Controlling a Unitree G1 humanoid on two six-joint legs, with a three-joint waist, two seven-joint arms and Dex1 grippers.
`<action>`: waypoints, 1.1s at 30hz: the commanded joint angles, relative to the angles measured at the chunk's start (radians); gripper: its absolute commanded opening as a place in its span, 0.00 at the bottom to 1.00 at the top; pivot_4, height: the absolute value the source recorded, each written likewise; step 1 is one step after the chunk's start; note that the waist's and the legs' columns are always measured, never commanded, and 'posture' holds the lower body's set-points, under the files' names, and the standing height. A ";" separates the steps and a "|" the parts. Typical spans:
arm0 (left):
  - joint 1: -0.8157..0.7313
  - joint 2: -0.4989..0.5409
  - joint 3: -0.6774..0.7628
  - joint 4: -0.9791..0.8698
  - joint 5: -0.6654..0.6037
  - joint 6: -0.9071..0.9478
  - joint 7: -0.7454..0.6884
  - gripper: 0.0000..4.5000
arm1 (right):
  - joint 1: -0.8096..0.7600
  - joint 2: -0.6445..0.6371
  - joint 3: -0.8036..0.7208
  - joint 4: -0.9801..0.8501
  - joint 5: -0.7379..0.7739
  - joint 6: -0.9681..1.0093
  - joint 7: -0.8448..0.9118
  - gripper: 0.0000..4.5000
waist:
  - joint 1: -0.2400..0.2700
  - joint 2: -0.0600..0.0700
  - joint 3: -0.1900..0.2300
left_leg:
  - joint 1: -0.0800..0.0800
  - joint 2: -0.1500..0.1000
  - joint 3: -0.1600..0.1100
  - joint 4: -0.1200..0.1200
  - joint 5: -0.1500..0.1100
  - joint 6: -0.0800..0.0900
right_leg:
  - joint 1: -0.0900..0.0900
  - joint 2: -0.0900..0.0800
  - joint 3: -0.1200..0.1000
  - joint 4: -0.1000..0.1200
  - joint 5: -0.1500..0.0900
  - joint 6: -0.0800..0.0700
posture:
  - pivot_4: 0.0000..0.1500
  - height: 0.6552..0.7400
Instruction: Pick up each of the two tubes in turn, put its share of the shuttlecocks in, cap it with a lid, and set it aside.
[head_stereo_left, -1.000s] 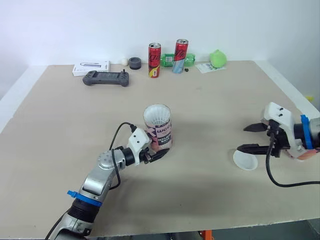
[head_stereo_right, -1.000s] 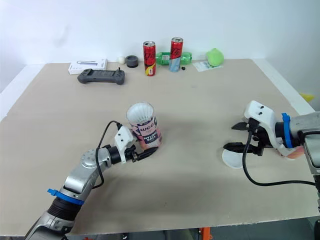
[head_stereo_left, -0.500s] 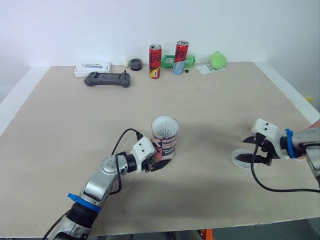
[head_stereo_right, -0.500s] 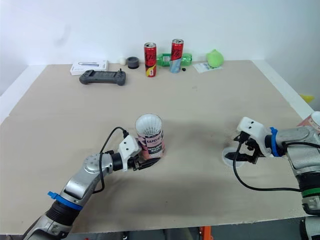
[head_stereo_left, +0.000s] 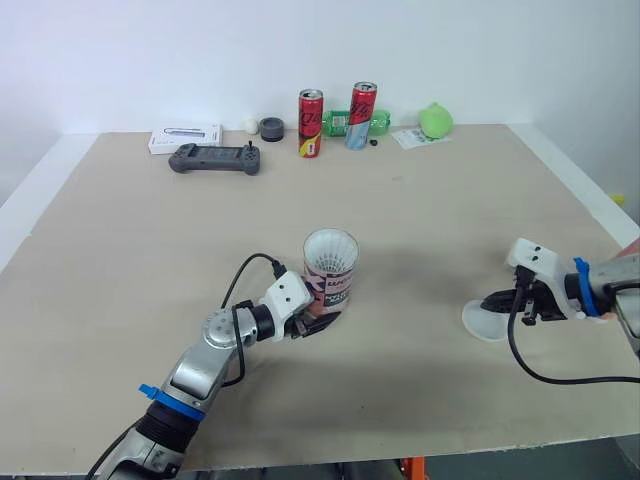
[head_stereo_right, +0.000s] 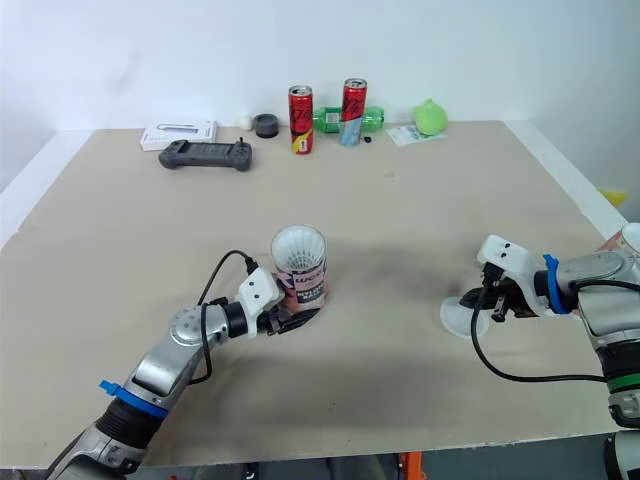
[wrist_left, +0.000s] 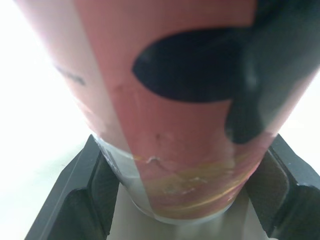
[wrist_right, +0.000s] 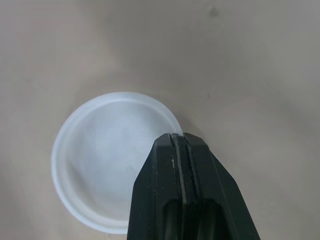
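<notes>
Since half a second ago, your right gripper (wrist_right: 176, 137) has brought its two black fingers together. They now pinch the rim of the translucent white round plastic lid (wrist_right: 107, 155), which rests near the right edge of the beige tabletop (head_stereo_left: 430, 210). Your left gripper (head_stereo_left: 318, 322) is clamped on the base of the upright pink cardboard tube (head_stereo_left: 331, 285) at the tabletop's middle. White nylon shuttlecocks (head_stereo_left: 330, 252) show in the tube's open top.

You saw the 2nd tube (head_stereo_right: 629, 240) cut off by the edge; the right gripper (wrist_right: 179, 136) covered part of the lid (wrist_right: 105, 160).
</notes>
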 joint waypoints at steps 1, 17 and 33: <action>-0.011 0.000 0.005 0.017 0.016 -0.015 0.010 0.67 | -0.122 0.000 -0.052 -0.135 0.060 0.023 0.007 0.01 | -0.002 0.001 0.000 | 0.000 0.000 0.000 0.000 0.000 0.000 | 0.000 0.000 0.000 0.000 0.000 0.000 | 1.00 1.00; -0.041 -0.016 -0.003 0.069 0.068 -0.022 0.049 0.67 | -0.639 0.328 0.165 -0.330 0.088 0.035 -0.028 0.01 | 0.005 0.001 0.000 | -0.003 0.001 -0.001 -0.002 -0.001 -0.001 | -0.003 0.000 -0.001 -0.001 -0.001 0.000 | 1.00 1.00; -0.026 -0.020 -0.008 0.050 0.076 -0.007 0.061 0.67 | -0.663 0.381 0.262 -0.362 0.047 0.000 0.015 0.01 | 0.003 0.001 -0.001 | -0.002 0.001 0.000 -0.002 -0.001 0.000 | -0.002 0.000 -0.001 -0.001 0.000 -0.001 | 1.00 1.00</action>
